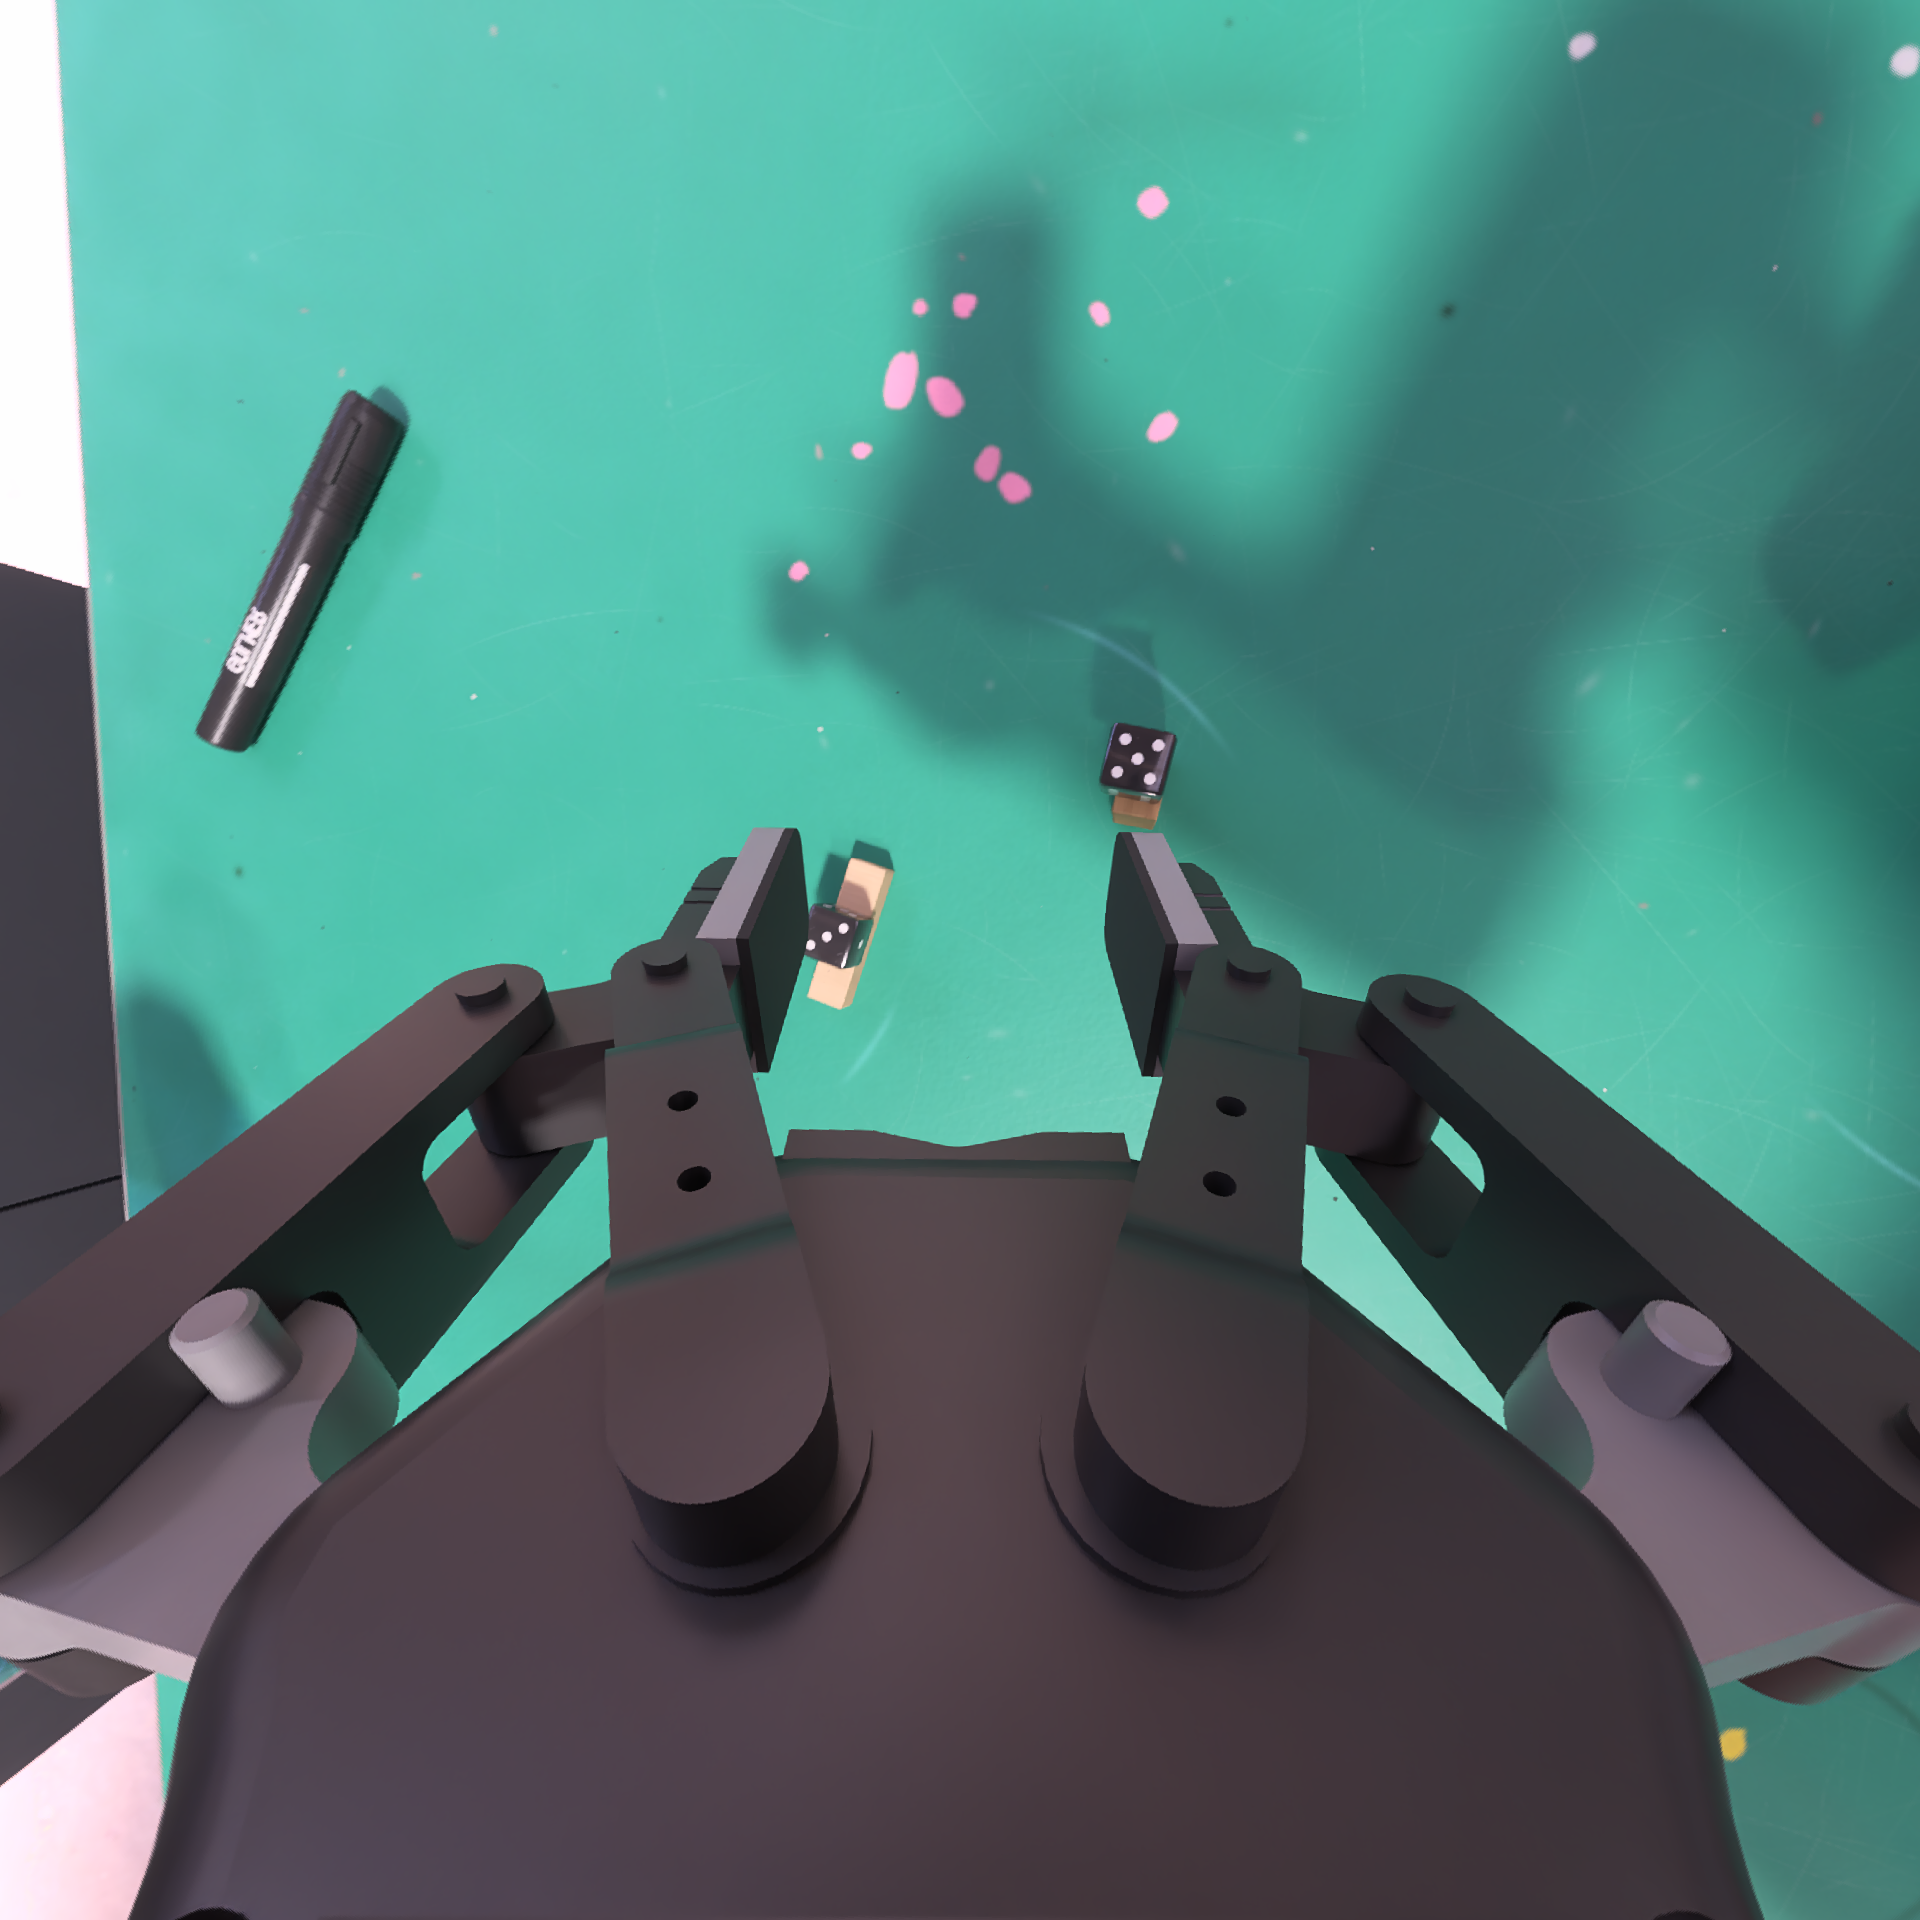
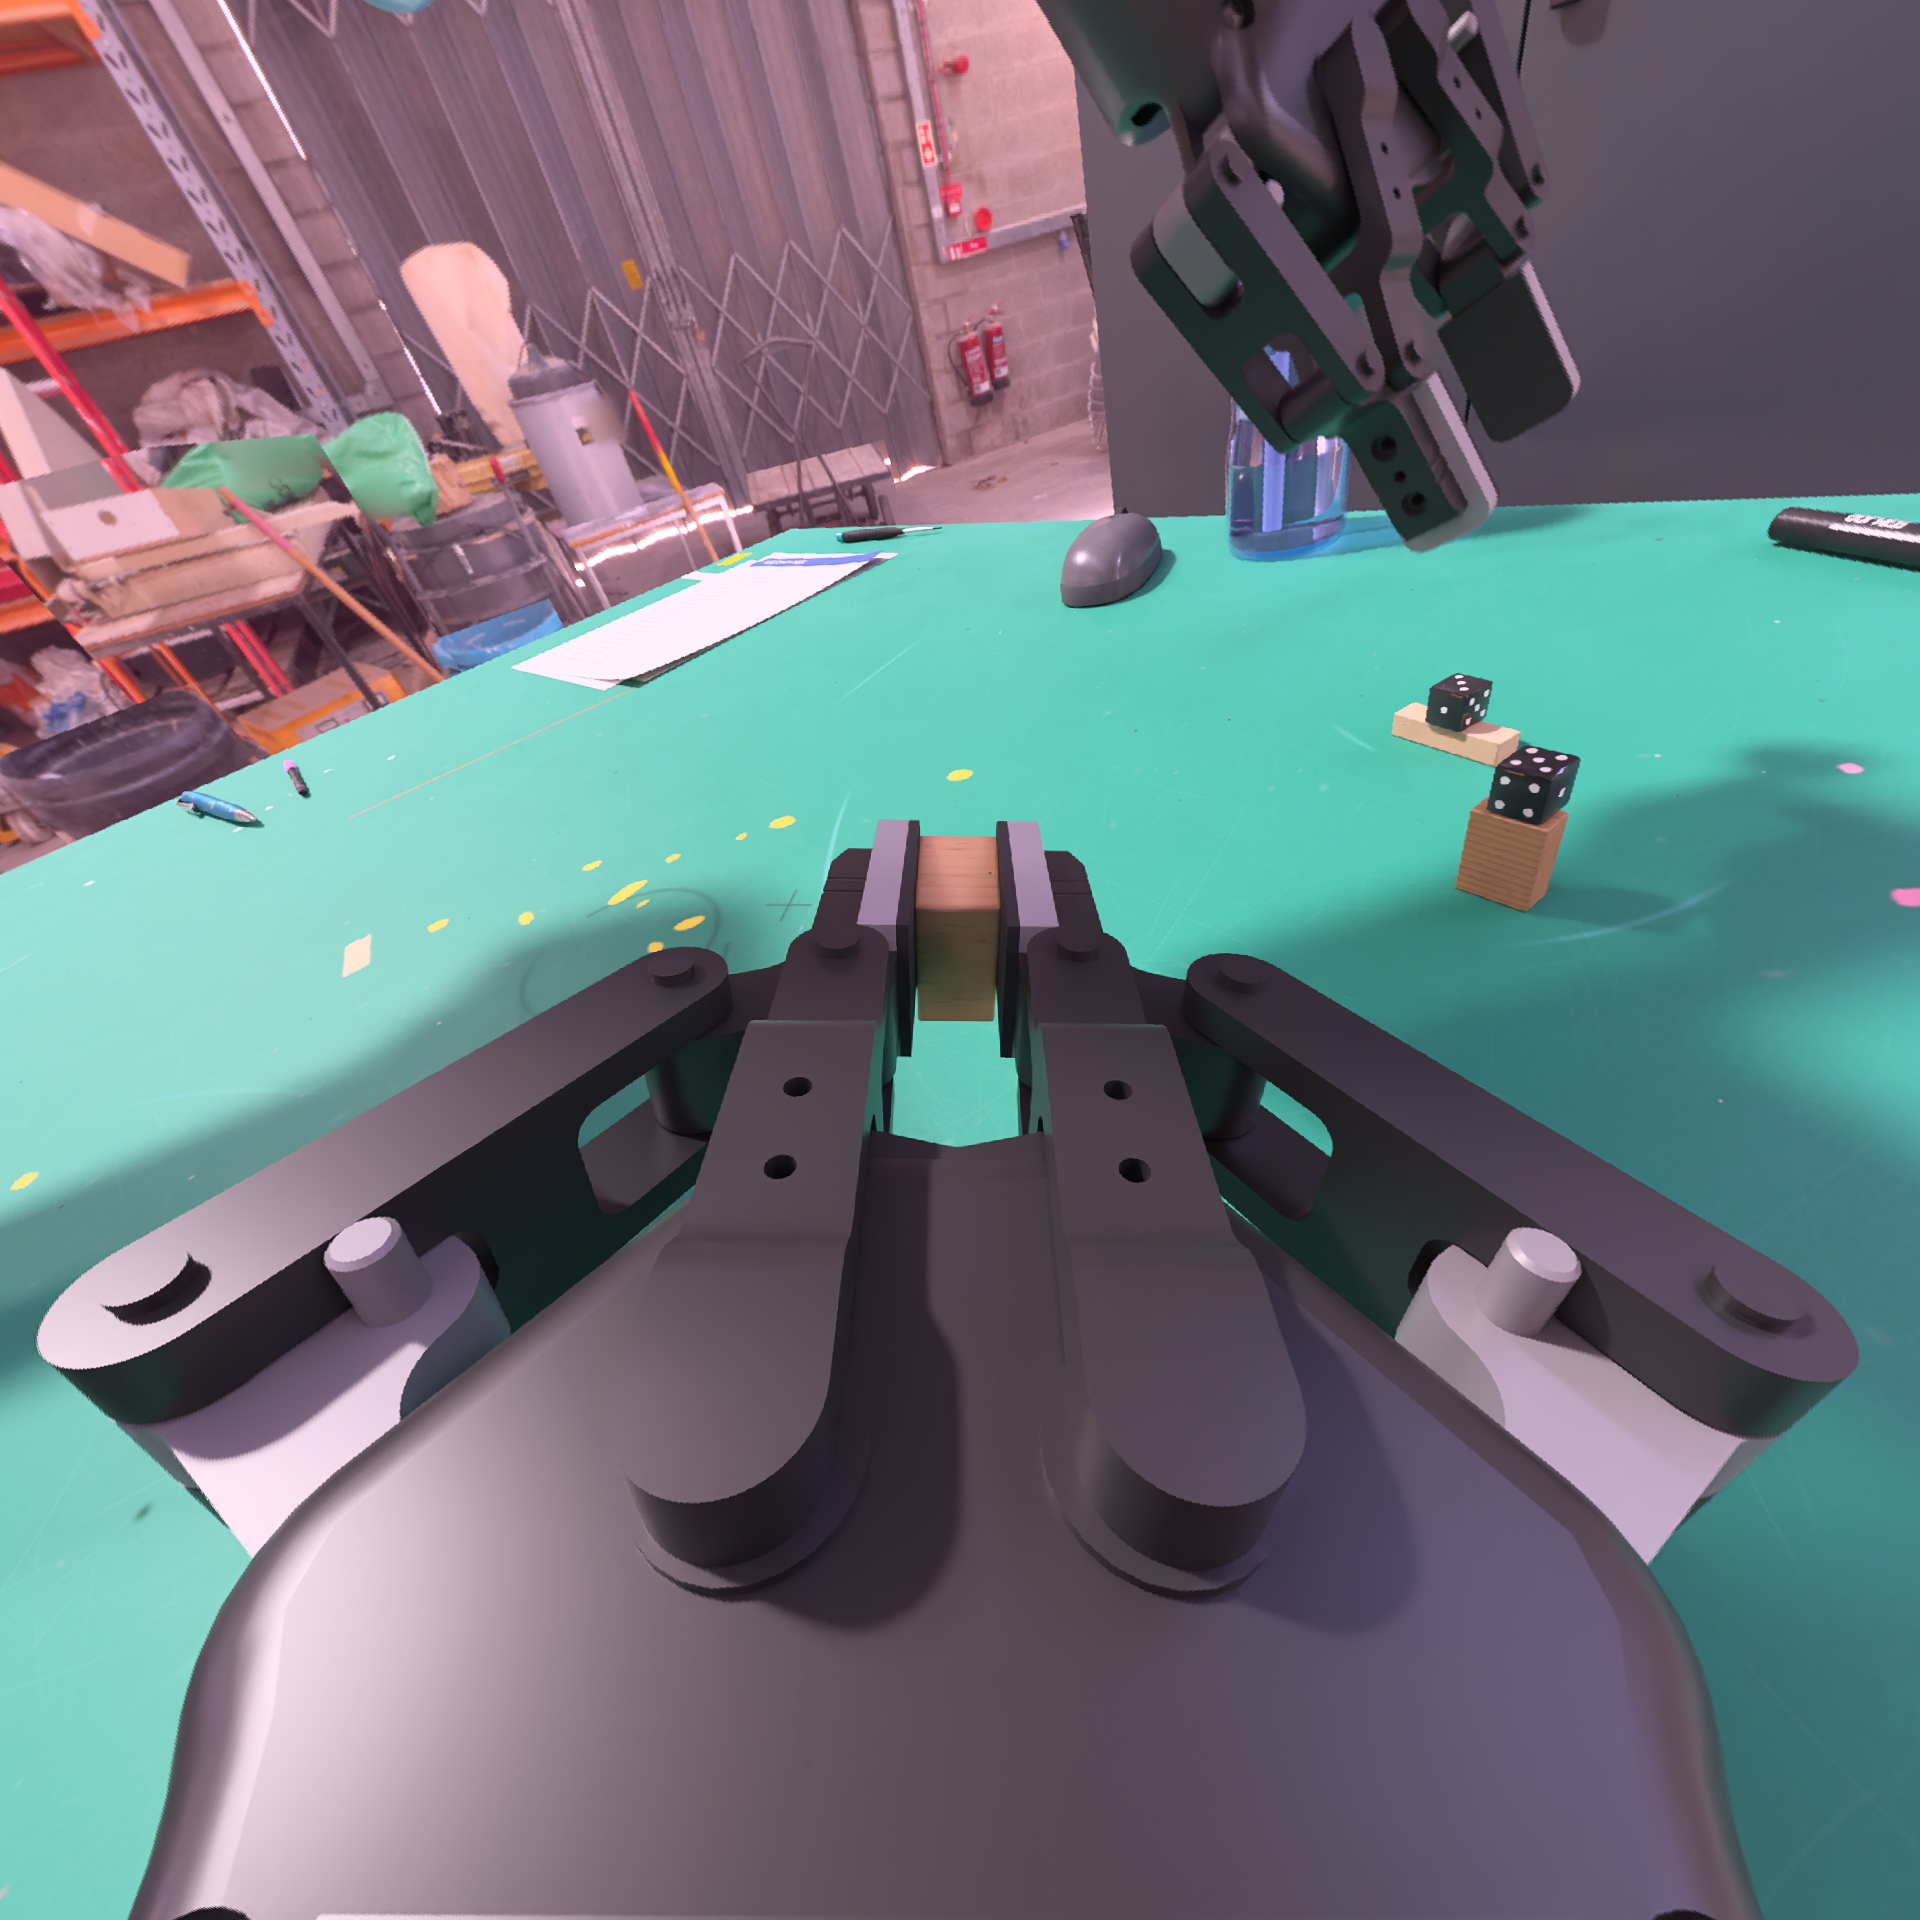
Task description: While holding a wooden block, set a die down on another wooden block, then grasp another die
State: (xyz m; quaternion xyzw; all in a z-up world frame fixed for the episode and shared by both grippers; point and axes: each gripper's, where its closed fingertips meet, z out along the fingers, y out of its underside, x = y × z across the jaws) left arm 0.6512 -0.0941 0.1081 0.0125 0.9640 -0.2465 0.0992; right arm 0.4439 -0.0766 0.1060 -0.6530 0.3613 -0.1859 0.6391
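Note:
My right gripper (image 2: 957, 847) is shut on a wooden block (image 2: 956, 935), held above the green table (image 2: 1039, 707). My left gripper (image 1: 956, 883) is open and empty, high above the table; it also shows in the right wrist view (image 2: 1496, 447). A black die (image 1: 1136, 756) sits on an upright brown wooden block (image 1: 1135, 810), ahead of my right finger; in the right wrist view the die (image 2: 1532, 781) rests on the block (image 2: 1509, 857). A second black die (image 1: 834, 932) lies on a flat pale wooden block (image 1: 854, 925) beside my left finger, and also shows in the right wrist view (image 2: 1459, 701).
A black marker (image 1: 299, 571) lies at the left of the table. The right wrist view shows a grey computer mouse (image 2: 1110, 556), a blue bottle (image 2: 1283, 488), a paper sheet (image 2: 707, 618) and pens (image 2: 218, 805) near the far edge. Pink paint specks (image 1: 940, 395) dot the mat.

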